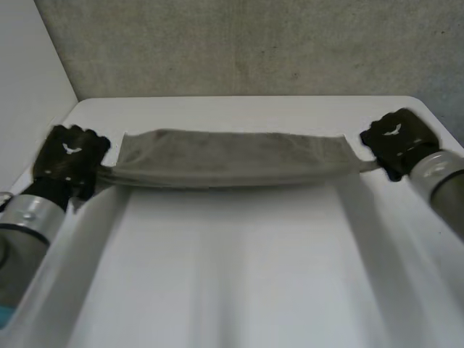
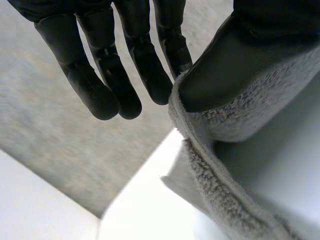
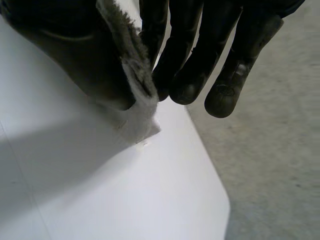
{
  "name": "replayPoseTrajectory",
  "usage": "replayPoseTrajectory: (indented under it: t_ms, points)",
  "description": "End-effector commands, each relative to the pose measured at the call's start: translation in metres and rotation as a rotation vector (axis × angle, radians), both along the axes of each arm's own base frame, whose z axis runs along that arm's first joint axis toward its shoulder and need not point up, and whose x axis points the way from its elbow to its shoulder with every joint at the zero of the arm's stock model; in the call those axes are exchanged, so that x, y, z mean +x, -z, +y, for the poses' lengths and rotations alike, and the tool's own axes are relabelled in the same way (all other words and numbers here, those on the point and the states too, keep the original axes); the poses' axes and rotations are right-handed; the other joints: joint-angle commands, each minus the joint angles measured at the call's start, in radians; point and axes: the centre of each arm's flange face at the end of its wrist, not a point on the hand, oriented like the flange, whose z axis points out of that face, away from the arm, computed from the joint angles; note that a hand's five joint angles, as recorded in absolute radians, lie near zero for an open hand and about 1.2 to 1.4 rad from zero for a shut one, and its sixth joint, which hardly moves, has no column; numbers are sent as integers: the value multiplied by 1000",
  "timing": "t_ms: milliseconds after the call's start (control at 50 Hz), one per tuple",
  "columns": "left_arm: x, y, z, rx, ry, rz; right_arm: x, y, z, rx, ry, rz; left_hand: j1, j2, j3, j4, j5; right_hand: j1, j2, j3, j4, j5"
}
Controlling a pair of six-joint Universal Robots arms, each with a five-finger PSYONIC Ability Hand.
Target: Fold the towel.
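One grey terry towel (image 1: 232, 158), its held edge in the air, is stretched over the far part of the white table (image 1: 239, 275) between my two black hands. The left hand (image 1: 69, 156) pinches its left end between thumb and nearly straight fingers. The right hand (image 1: 395, 138) pinches the right end likewise.
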Motion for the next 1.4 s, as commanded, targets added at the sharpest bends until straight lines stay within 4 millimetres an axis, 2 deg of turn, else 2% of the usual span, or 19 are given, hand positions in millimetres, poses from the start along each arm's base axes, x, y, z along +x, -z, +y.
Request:
replayPoseTrajectory:
  t_ms: [20,100,180,220,280,320,480,600,800,820,840,860,940,1020,1100,1160,1200,1320,1400]
  points:
    - [16,-39,27,-68,14,25,-32,-49,24,36,13,-29,-14,-102,-152,-123,-244,202,64,68,65,97]
    - [15,-43,27,-45,60,36,-35,-62,21,35,-7,-50,-14,-102,-152,-123,-244,202,64,68,65,97]
    - [14,-40,15,-33,69,39,-33,-50,8,71,-16,-54,-14,-102,-152,-123,-244,202,64,68,65,97]
    - [2,-23,-11,9,100,38,-28,-24,-19,124,-20,-43,-14,-102,-152,-123,-244,202,64,68,65,97]
    - [-10,-16,-22,23,126,38,-23,-13,-32,139,-25,-38,-14,-102,-152,-123,-244,202,64,68,65,97]
    - [-27,0,-46,40,137,29,-6,6,-51,155,-42,-24,-14,-102,-152,-123,-244,202,64,68,65,97]
    - [-45,33,-116,43,32,-4,20,44,-94,144,18,13,-14,-102,-152,-123,-244,202,64,68,65,97]
    - [-72,54,-138,49,62,-9,35,64,-117,95,43,5,-14,-102,-152,-123,-244,202,64,68,65,97]
    - [-84,78,-153,41,53,-20,39,73,-142,15,150,-12,-14,-102,-152,-123,-244,202,64,68,65,97]
    - [-87,80,-152,43,59,-20,39,73,-143,12,158,-13,-406,-494,-544,-515,-636,-222,-360,-355,-359,-326]
    - [-87,80,-152,43,59,-20,39,73,-143,12,158,-13,-410,-498,-548,-519,-640,-226,-364,-359,-363,-330]
    - [-89,79,-149,44,63,-21,39,73,-143,15,164,-12,-788,-876,-925,-897,-1018,-726,-864,-859,-863,-830]
    - [-93,75,-146,36,59,-21,38,75,-141,23,180,-3,-906,-994,-1044,-1015,-1136,-772,-910,-905,-909,-876]
    - [-89,56,-145,17,-16,-6,39,72,-128,57,215,-8,-1103,-1191,-1240,-1212,-1333,-1020,-1158,-1153,-1157,-1124]
    - [-76,28,-136,2,-75,14,31,41,-109,66,227,-80,-1129,-1217,-1267,-1238,-1359,-1020,-1158,-1153,-1157,-1124]
    - [-70,17,-131,-1,-86,24,28,35,-100,77,228,-92,-1129,-1217,-1267,-1238,-1359,-1020,-1158,-1153,-1157,-1124]
    - [-57,1,-118,7,-103,58,23,29,-79,113,214,-97,-1123,-1211,-1261,-1232,-1354,-1020,-1158,-1153,-1157,-1124]
    - [-35,-6,-88,80,-132,145,15,38,-32,186,164,-87,-1117,-1205,-1255,-1227,-1348,-1020,-1158,-1153,-1157,-1124]
    - [-25,-5,-59,146,-129,231,13,51,-17,203,145,-88,-1120,-1208,-1258,-1229,-1351,-1020,-1158,-1153,-1157,-1124]
